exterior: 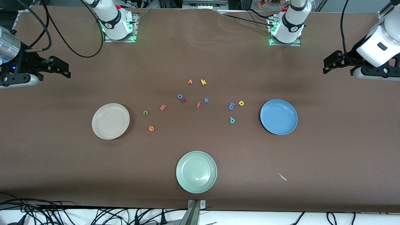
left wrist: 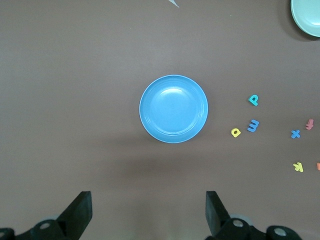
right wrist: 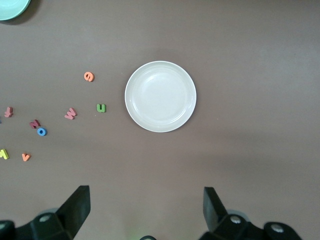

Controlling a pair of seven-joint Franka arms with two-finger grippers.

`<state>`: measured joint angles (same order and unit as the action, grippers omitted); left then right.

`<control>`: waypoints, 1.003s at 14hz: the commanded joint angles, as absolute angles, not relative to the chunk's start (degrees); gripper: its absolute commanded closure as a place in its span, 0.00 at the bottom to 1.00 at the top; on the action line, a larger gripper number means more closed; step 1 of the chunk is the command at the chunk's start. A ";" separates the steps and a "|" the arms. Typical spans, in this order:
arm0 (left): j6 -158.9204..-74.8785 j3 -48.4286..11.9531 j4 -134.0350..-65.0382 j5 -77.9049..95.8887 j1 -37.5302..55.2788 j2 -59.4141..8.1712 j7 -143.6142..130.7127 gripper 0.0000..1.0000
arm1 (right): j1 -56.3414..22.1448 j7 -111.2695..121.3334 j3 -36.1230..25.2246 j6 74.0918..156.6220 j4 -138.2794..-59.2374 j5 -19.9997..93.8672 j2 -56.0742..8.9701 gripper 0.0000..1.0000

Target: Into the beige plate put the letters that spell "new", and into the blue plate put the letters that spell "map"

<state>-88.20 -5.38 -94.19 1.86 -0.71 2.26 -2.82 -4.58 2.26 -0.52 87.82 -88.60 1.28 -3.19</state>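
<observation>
Letters lie scattered mid-table between two plates, none yet sorted. The green n (exterior: pixel 145 112), orange e (exterior: pixel 151 128) and pink w (exterior: pixel 162 107) sit in a loose group just beside the beige plate (exterior: pixel 98 130), toward the right arm's end. The blue m (exterior: pixel 231 106), yellow a (exterior: pixel 241 103) and teal p (exterior: pixel 232 120) sit together near the blue plate (exterior: pixel 289 126), toward the left arm's end. Both plates are empty.

Each group lies on its own arm's side. The right gripper (exterior: pixel 62 67) hangs over the table's right-arm end, with the beige plate between it and the n, e and w. The left gripper (exterior: pixel 331 64) hangs over the left-arm end, with the blue plate between it and the m, a and p. Each arm must therefore reach past its plate toward mid-table. Both grippers have their jaws spread fully and hold nothing.

Every letter is a tiny flat foam piece lying face up, so a pick likely calls for a straight descent with the fingers astride the piece.

Decoys to avoid lie in the middle: yellow k (exterior: pixel 203 82), orange v (exterior: pixel 190 82), blue o (exterior: pixel 180 96), blue x (exterior: pixel 206 100) and f (exterior: pixel 198 105). A green plate (exterior: pixel 182 182) sits nearest the camera.
</observation>
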 commanded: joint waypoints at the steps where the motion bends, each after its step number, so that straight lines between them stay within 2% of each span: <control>1: -87.19 -5.27 -93.43 2.29 -0.97 2.46 -1.14 0.00 | -4.22 2.29 -0.35 88.33 -89.65 2.19 -2.11 0.00; 14: -87.19 -5.19 -93.43 2.46 -0.97 2.46 -1.23 0.00 | -4.22 2.55 -0.26 88.33 -89.74 2.20 -2.11 0.00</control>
